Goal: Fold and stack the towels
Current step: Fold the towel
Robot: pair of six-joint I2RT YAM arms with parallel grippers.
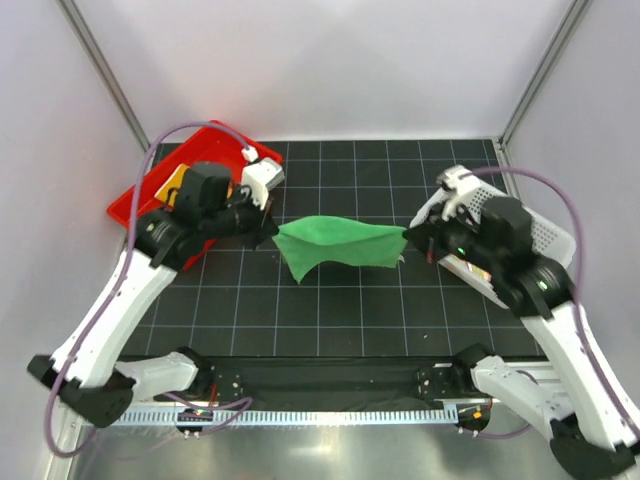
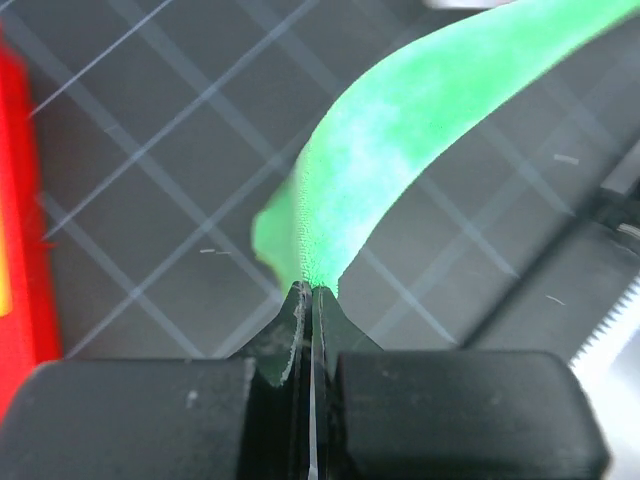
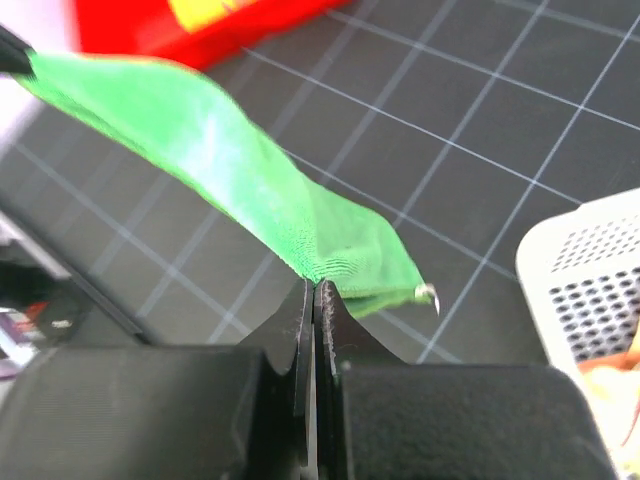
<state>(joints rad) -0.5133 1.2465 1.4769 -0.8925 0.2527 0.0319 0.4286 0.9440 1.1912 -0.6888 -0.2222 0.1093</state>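
Observation:
The plain green towel (image 1: 340,243) hangs stretched in the air between my two grippers, above the middle of the black grid mat. My left gripper (image 1: 272,234) is shut on its left corner; the left wrist view shows the cloth (image 2: 400,130) pinched at the fingertips (image 2: 312,292). My right gripper (image 1: 410,238) is shut on its right corner, with the cloth (image 3: 240,170) pinched at the tips (image 3: 320,288). A bit of yellow-orange cloth (image 1: 172,186) shows in the red tray. The striped towel shows only as a pale bit in the basket (image 3: 610,385).
A red plastic tray (image 1: 140,196) lies at the back left, partly under my left arm. A white perforated basket (image 1: 548,235) stands at the right, behind my right arm. Grey walls close in the back and both sides.

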